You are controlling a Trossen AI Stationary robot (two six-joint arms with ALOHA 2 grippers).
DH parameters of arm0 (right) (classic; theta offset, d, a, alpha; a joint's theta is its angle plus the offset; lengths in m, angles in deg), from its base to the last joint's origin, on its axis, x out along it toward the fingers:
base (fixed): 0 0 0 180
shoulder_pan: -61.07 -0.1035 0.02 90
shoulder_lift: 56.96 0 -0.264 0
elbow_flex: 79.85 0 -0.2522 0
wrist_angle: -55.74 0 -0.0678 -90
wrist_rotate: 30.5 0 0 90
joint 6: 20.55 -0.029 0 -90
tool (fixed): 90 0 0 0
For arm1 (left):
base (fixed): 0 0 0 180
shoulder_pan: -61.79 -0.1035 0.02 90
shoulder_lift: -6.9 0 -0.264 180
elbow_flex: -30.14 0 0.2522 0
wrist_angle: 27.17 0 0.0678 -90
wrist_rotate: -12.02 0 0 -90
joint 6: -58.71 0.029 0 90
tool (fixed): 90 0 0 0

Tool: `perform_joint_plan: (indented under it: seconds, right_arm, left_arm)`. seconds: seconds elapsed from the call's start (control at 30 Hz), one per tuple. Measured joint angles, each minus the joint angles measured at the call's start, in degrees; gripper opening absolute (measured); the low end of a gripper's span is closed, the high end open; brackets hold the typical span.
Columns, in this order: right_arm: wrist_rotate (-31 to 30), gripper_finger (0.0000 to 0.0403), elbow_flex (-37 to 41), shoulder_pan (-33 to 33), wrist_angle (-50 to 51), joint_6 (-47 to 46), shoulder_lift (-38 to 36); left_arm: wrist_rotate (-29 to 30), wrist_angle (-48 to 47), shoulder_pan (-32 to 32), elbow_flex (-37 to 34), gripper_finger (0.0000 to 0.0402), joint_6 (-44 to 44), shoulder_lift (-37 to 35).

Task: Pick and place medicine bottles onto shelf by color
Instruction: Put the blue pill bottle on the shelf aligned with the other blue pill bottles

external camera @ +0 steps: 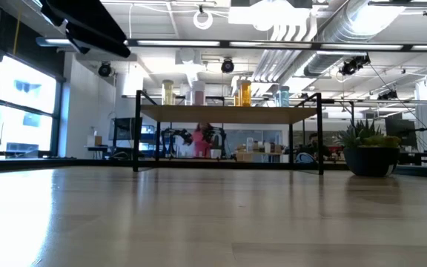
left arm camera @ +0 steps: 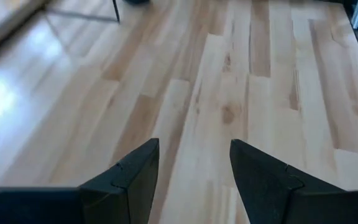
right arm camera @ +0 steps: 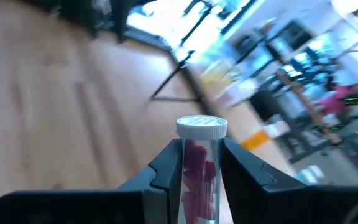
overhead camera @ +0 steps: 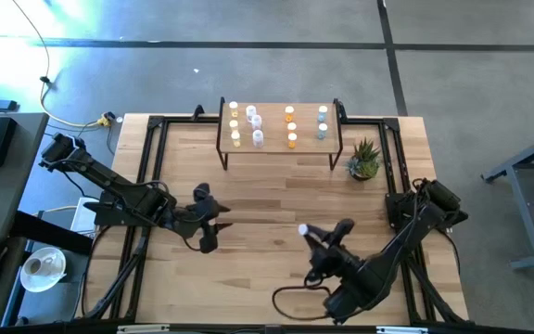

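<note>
A clear white-capped medicine bottle of pinkish-red pills (right arm camera: pixel 197 168) is clamped in the right gripper (right arm camera: pixel 196 163) at lower centre. It could slip or topple crowded bottles on the small wooden-topped, black-legged shelf (overhead camera: pixel 273 141). The left gripper (left arm camera: pixel 194 165) is held open and empty.

Bright overhead lighting, window glare on the tabletop (left arm camera: pixel 17 93), blurred right wrist background

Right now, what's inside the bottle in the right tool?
Pink-red pills fill the clear white-capped bottle clamped in the right tool. Its lower part lies below the picture's edge, so the fill there is unseen.
</note>
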Motion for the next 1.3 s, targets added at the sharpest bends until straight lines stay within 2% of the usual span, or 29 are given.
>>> perform_joint_plan:
  seconds: [0.1, 0.17, 0.47, 0.63, 0.77, 0.97, 1.13, 1.3]
  right_arm:
    - [-4.96, 0.0081, -0.10, 0.27, 7.58, -8.88, -0.02]
    - [-6.80, 0.0081, 0.17, 0.93, 8.91, -12.92, -0.14]
    - [-7.77, 0.0081, 3.21, 7.78, 8.97, -13.22, -0.96]
    - [-7.89, 0.0081, 5.43, 11.80, 8.86, -10.62, -3.40]
    - [-7.90, 0.0081, 13.10, 14.17, 8.89, -11.43, -11.32]
    - [-10.75, 0.0081, 30.31, 14.75, 8.11, -22.13, -28.53]
    - [-14.95, 0.0081, 41.79, 14.78, -0.53, -23.98, -39.95]
    - [-18.64, 0.0081, 51.20, 14.78, -10.45, -23.34, -46.65]
  left_arm:
    - [2.29, 2.26, 0.00, 0.00, 0.0188, 3.45, 0.00]
    - [4.40, 3.87, 0.00, 0.00, 0.0188, 5.97, 0.00]
    - [13.89, 5.09, -1.66, 0.00, 0.0188, 18.31, -0.01]
    - [17.90, 5.16, -3.90, 0.00, 0.0188, 21.62, 0.00]
    - [18.44, 5.14, -6.01, 0.00, 0.0188, 22.04, 0.00]
    - [18.07, 5.35, -9.36, 0.00, 0.0188, 23.52, 0.00]
    - [18.03, 5.36, -11.70, 0.00, 0.0188, 23.52, -0.02]
    - [18.01, 5.49, -14.35, 0.00, 0.0188, 23.98, -0.02]
